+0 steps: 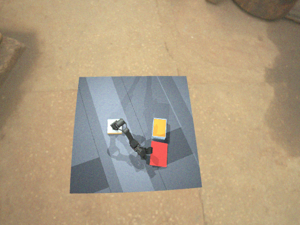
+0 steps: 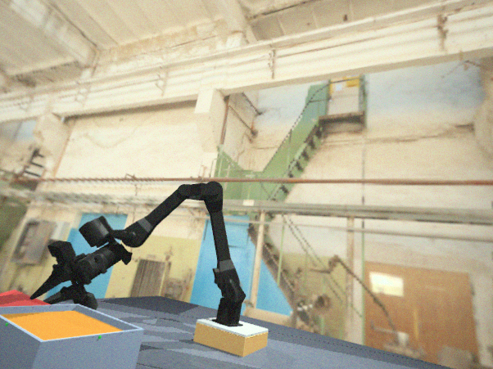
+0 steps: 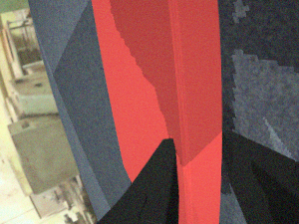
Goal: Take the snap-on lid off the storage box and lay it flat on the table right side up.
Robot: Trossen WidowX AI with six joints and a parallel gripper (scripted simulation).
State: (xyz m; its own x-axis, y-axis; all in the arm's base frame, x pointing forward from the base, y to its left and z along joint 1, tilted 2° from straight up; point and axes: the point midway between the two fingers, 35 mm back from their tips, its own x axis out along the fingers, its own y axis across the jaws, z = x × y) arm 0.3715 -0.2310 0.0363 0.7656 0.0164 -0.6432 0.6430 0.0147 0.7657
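Observation:
The red lid (image 1: 160, 157) (image 2: 16, 298) (image 3: 140, 119) is off the box, top side up, low over or on the table beside it. It looks close to flat, but whether all of it touches the table is hidden. My gripper (image 1: 150, 151) (image 2: 39, 299) (image 3: 197, 144) is shut on the lid's near side edge, with one finger on each side of its rim. The storage box (image 1: 159, 137) (image 2: 86, 352) stands upright and open, grey-blue outside with an orange inside. A narrow gap shows between box and lid in the top view.
The arm's base stands on a white-topped, yellow-sided block (image 1: 110, 129) (image 2: 222, 339) at the left of the table (image 1: 92, 144) (image 2: 173, 350). The arm reaches across from it to the lid. The table's edge (image 3: 65, 129) shows left of the lid in the wrist view.

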